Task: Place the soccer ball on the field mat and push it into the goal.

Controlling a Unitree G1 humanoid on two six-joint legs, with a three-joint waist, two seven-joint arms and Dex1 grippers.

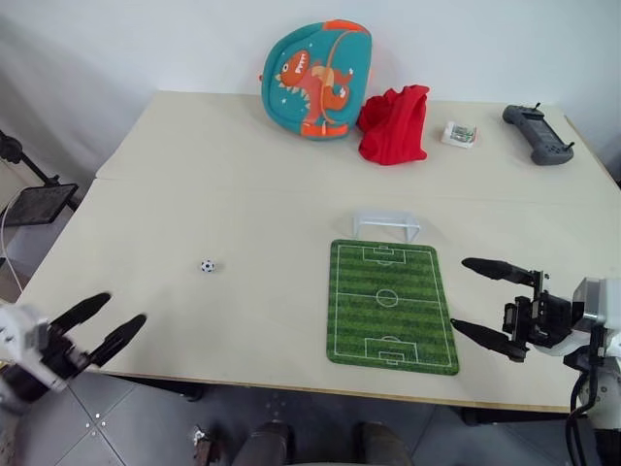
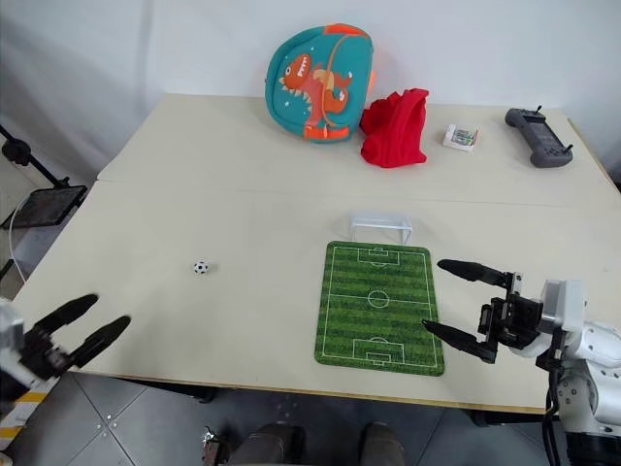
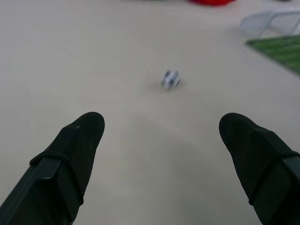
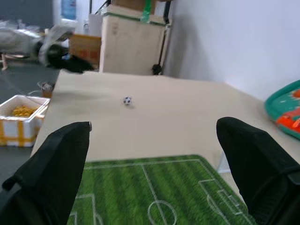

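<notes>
White-and-black ball lies on the desk, ahead of the left claw, gaping, empty. Right claw, wide, empty, beside the mat.

Tiny black-and-white soccer ball on bare table, left of striped green field mat, clear goal at its far end

One soccer ball, one field mat, one goal, one backpack, one red cloth, one controller, one small packet.
</notes>
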